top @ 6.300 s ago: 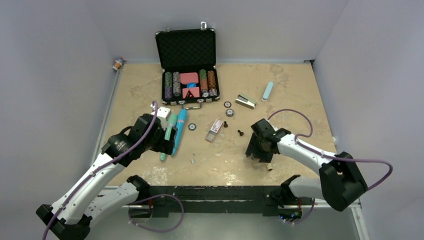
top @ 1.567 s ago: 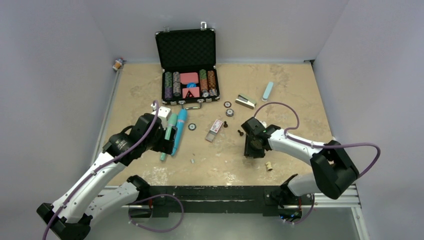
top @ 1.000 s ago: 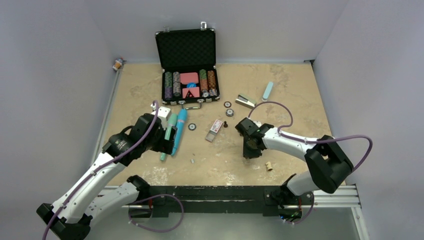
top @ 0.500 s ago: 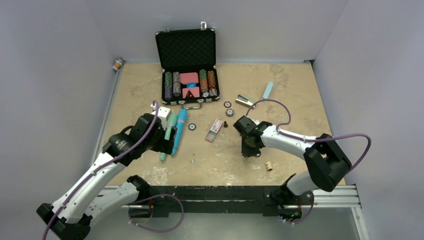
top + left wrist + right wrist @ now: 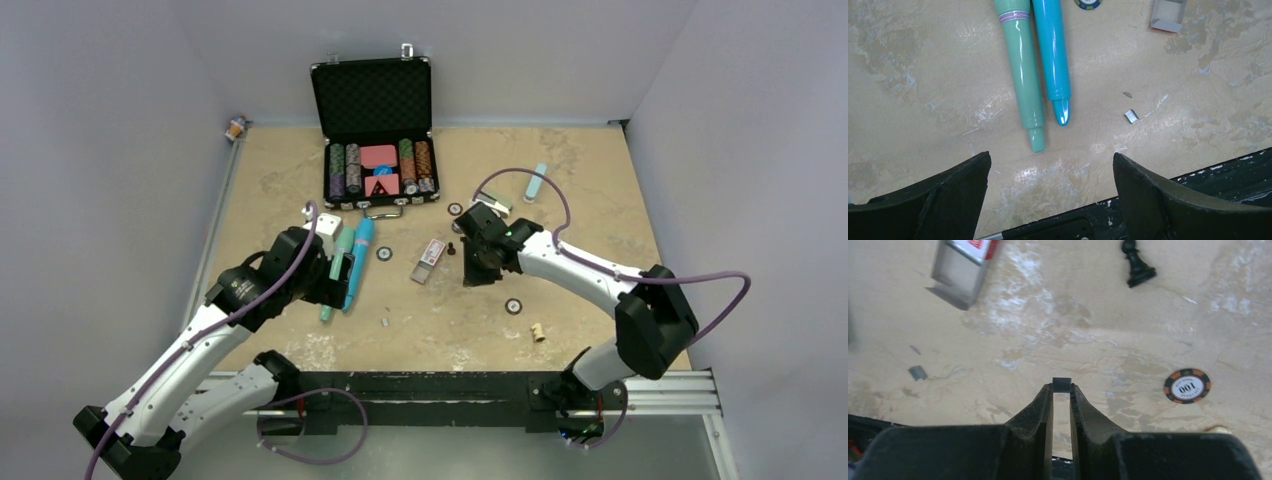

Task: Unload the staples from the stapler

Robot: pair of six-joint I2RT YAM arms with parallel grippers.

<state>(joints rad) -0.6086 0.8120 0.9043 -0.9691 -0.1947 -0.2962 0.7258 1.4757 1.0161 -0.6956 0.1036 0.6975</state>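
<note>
My right gripper [image 5: 1061, 390] is shut on the staples [image 5: 1061, 384], a tiny grey strip pinched at its fingertips a little above the table. In the top view this gripper [image 5: 469, 277] hangs mid-table, right of the staple box [image 5: 428, 260]. The silver stapler [image 5: 497, 205] lies behind the right wrist, partly hidden. A second tiny staple piece [image 5: 1131, 116] lies loose on the table near the front; it also shows in the right wrist view [image 5: 918, 372]. My left gripper [image 5: 1050, 157] is open and empty, hovering just in front of two pens.
A green pen [image 5: 1023, 75] and a blue pen [image 5: 1053, 55] lie side by side. An open poker case [image 5: 378, 150] stands at the back. A poker chip [image 5: 1187, 386], a black pawn [image 5: 1138, 265], a cream chess piece and a pale blue tube [image 5: 537, 182] lie about.
My right arm has swung left and toward the back, gripper now shut. A poker chip that was under it now shows on the table. The left arm has not moved.
</note>
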